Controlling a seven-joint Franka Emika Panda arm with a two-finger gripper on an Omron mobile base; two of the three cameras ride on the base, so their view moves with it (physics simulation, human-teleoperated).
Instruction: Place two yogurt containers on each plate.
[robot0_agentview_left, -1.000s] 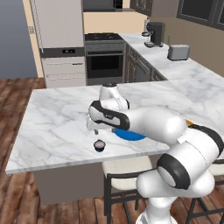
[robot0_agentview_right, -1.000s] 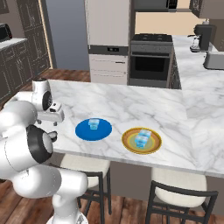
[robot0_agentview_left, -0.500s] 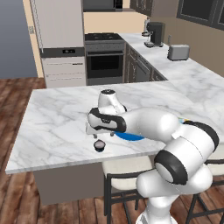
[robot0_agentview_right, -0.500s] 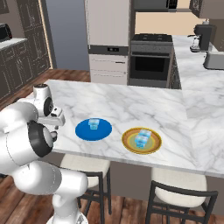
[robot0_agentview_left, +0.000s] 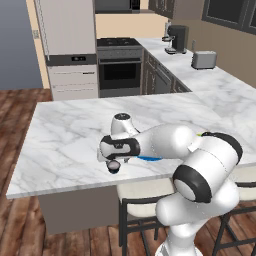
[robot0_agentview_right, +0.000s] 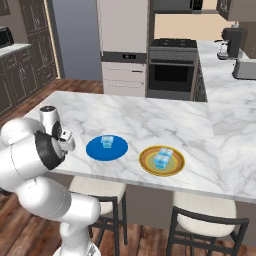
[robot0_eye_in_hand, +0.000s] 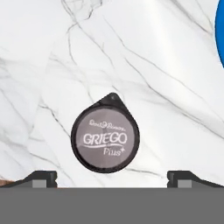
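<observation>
From the left base view, my gripper (robot0_agentview_left: 114, 161) hangs low over the near edge of the marble counter (robot0_agentview_left: 70, 135), right above the dark yogurt cup (robot0_agentview_left: 114, 168), with a sliver of the blue plate (robot0_agentview_left: 149, 159) peeking out beyond my forearm. In the right base view the count is plain: the blue plate (robot0_agentview_right: 106, 148) carries 1 pale blue cup (robot0_agentview_right: 106, 142), while the yellow-rimmed plate (robot0_agentview_right: 161, 160) already has its 2 pale blue cups (robot0_agentview_right: 163, 158) side by side, so that plate looks finished to me. My gripper (robot0_agentview_right: 65, 142) sits just beside the blue plate, on the side away from the yellow one. In the hand view the dark cup's lid (robot0_eye_in_hand: 105, 139), marked GRIEGO, lies on the marble between my 2 fingertips (robot0_eye_in_hand: 40, 178), which stand wide apart and touch nothing; an edge of the blue plate (robot0_eye_in_hand: 220, 35) shows in the upper right corner. I judge 3 of 4 cups placed, with this dark one left to grasp and carry to the blue plate.
</observation>
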